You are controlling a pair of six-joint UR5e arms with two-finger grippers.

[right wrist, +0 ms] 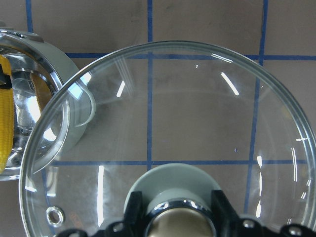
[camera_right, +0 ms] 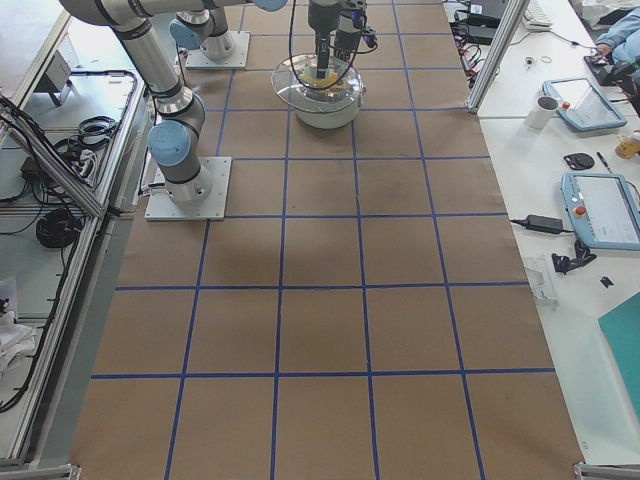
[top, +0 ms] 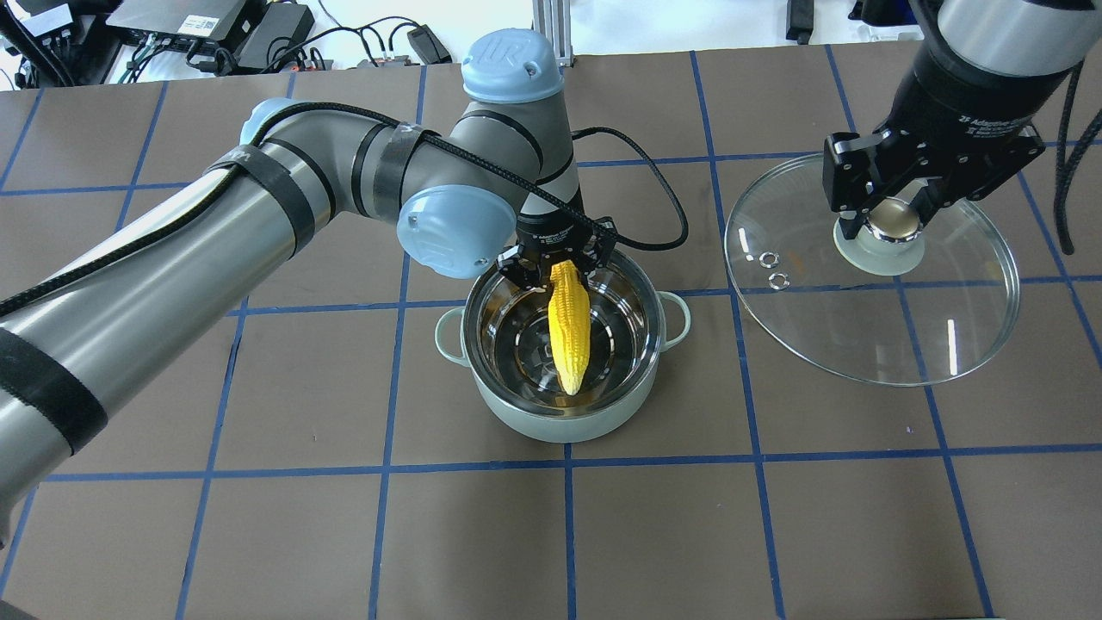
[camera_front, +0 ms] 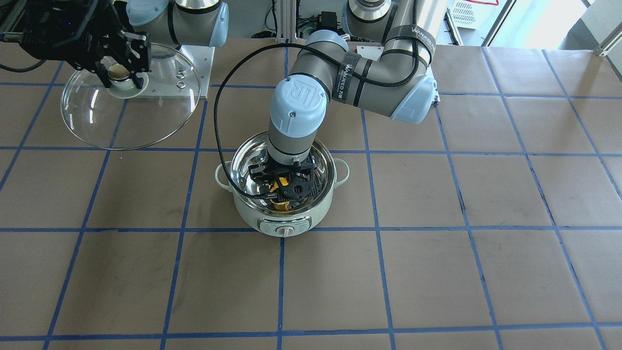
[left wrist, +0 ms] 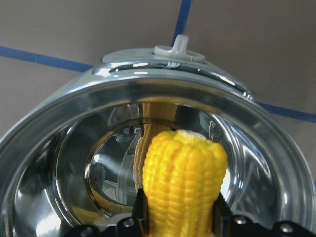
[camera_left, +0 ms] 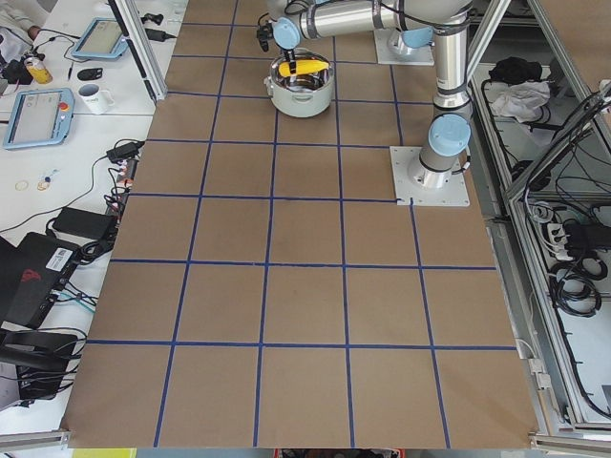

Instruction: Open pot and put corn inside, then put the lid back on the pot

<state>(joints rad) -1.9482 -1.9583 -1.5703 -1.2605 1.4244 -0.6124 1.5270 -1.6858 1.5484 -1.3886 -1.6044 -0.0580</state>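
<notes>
The mint-green pot stands open mid-table, its steel interior showing; it also shows in the front view. My left gripper is shut on the thick end of the yellow corn and holds it slanted, tip down, inside the pot. The left wrist view shows the corn between the fingers over the steel bowl. My right gripper is shut on the knob of the glass lid and holds it above the table, right of the pot. The lid fills the right wrist view.
Brown table with a blue tape grid. The left arm's cable loops beside the pot. The arm base plates stand at the robot side of the table. Side benches hold tablets and mugs.
</notes>
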